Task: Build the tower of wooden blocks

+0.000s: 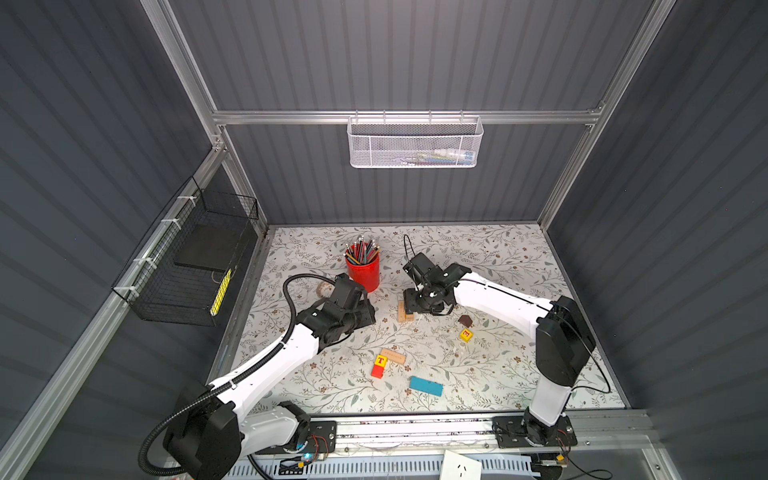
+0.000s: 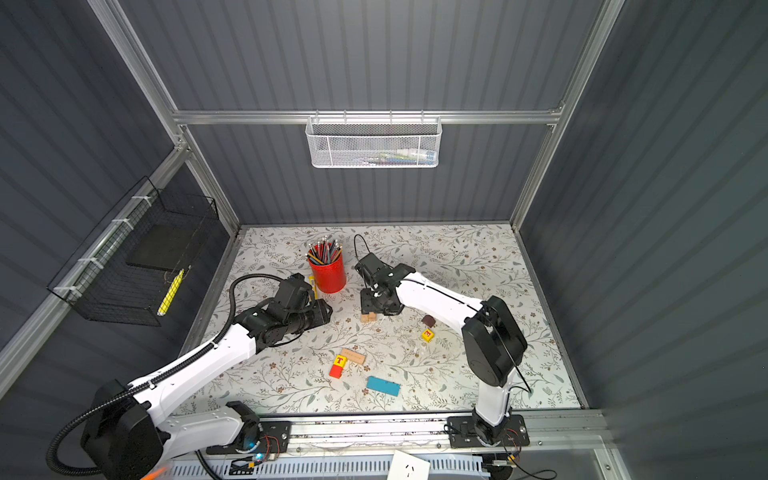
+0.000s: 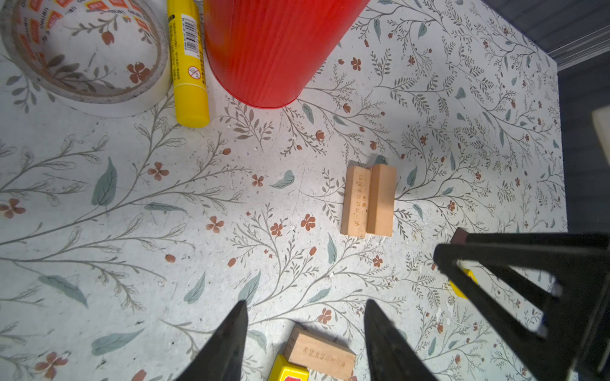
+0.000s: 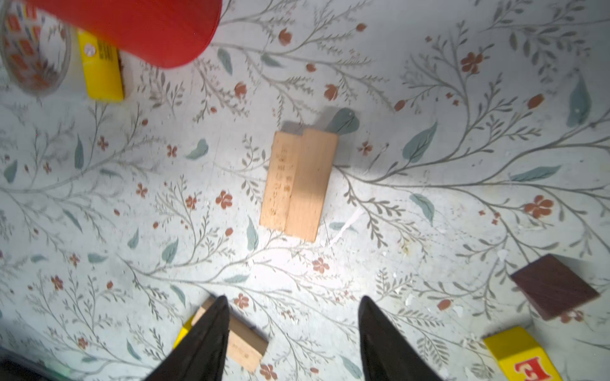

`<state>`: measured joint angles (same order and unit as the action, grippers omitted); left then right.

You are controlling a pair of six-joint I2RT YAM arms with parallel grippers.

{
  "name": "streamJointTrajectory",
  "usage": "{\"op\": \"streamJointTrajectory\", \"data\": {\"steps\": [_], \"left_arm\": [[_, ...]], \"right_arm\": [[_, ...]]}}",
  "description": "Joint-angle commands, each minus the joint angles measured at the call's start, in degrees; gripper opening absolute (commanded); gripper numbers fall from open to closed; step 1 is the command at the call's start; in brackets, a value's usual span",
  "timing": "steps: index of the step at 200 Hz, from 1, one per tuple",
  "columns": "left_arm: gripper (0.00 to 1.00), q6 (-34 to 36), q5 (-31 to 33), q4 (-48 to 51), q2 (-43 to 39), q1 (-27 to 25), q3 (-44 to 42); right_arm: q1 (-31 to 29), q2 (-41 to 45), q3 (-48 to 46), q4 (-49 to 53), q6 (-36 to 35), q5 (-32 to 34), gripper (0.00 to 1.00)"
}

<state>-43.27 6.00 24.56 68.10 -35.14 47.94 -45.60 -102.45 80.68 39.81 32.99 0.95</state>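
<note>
tan plank pair (image 4: 298,183) lying flat, nothing gripped
i see the two planks side by side and touching near the middle of the desk (image 1: 519,266). my right pincer (image 4: 293,300) hangs over them, jaws apart and empty. my left pincer (image 3: 306,303) is partly spread and empty too. the blue plank (image 1: 426,385) lies near the front edge, the brown roof piece (image 1: 464,320) between the pair and the right edge.

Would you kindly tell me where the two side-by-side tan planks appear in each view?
In a top view: tan planks mid-table, nearer the camera than the red cup.
In a top view: the same spot.
Left wrist: mid-frame.
Right wrist: mid-frame.
Shared landmark: red cup.
</note>
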Motion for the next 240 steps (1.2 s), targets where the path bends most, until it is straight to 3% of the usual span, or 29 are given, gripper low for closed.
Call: {"op": "streamJointTrajectory", "data": {"steps": [1, 45, 94, 240], "left_arm": [[0.57, -0.7, 0.2, 3.3, -2.2, 0.5, -0.7], [0.57, -1.7, 1.0, 5.4, -5.3, 0.5, -2.8], [0.58, -2.5, 2.5, 7.7, -7.4, 0.5, -3.8], [0.59, -3.9, 5.8, 11.2, -12.0, 0.5, -5.3]], "right_arm": [[-2.8, 2.7, -4.1, -1.2, -9.6, -3.1, 0.63], [-8.9, 4.8, -9.6, -5.6, -18.9, -7.4, 0.66], [-12.8, 2.0, -11.7, -9.3, -21.5, -7.6, 0.66], [-14.4, -4.7, -10.6, -8.8, -28.8, -4.1, 0.48]]}}
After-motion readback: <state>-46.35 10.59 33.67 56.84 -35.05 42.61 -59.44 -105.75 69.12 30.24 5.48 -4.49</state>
